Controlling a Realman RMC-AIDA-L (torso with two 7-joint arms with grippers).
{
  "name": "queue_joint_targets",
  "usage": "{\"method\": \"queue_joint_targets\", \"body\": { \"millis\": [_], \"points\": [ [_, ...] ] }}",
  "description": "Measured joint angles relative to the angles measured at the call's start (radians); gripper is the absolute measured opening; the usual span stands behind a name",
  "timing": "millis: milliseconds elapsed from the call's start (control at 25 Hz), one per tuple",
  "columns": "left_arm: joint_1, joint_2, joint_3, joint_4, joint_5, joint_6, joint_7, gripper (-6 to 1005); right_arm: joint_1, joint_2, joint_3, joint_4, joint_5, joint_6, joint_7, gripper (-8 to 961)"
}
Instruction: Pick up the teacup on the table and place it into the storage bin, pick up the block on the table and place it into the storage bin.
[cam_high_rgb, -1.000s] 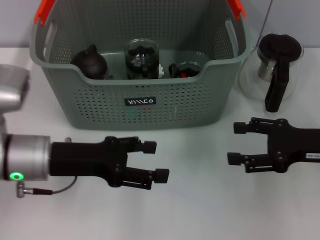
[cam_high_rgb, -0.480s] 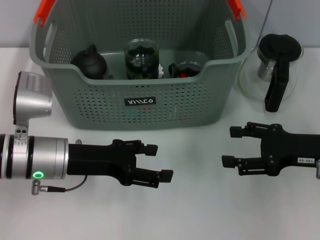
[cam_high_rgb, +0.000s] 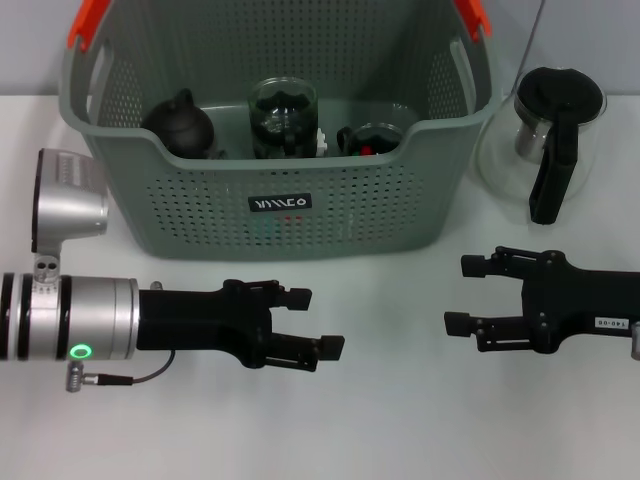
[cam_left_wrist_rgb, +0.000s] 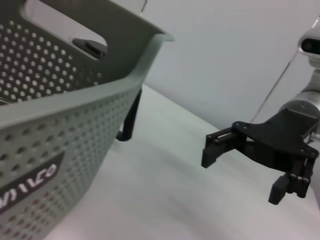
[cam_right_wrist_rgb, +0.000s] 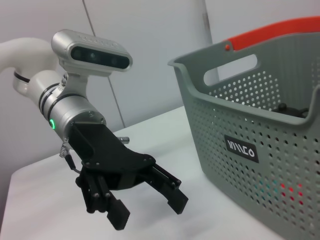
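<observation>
The grey-green storage bin (cam_high_rgb: 120, 190) with orange-red handles stands at the back of the white table. Inside it are a dark round pot (cam_high_rgb: 180, 122), a tall glass cup (cam_high_rgb: 283, 118) and a low glass teacup (cam_high_rgb: 372, 135) with a bit of red beside it. No loose cup or block shows on the table. My left gripper (cam_high_rgb: 316, 321) is open and empty, low in front of the bin. My right gripper (cam_high_rgb: 462, 294) is open and empty at the front right. The right wrist view shows the left gripper (cam_right_wrist_rgb: 149, 209) and the bin (cam_right_wrist_rgb: 280, 125).
A glass pitcher (cam_high_rgb: 548, 140) with a black lid and handle stands right of the bin, behind my right gripper. The left wrist view shows the bin's wall (cam_left_wrist_rgb: 75, 125) and the right gripper (cam_left_wrist_rgb: 244, 172) beyond it.
My left arm has shifted right, showing more of its silver wrist. My right gripper has moved slightly left. Both stay open and empty.
</observation>
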Motion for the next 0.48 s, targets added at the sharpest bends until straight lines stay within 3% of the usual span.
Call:
{"method": "queue_joint_targets", "body": {
  "millis": [480],
  "points": [
    [-0.006,0.0,-0.014,-0.045,-0.037,-0.018,0.142,936,-0.001,0.008,-0.002,0.003,0.0,0.047,0.001,915]
  ]
}}
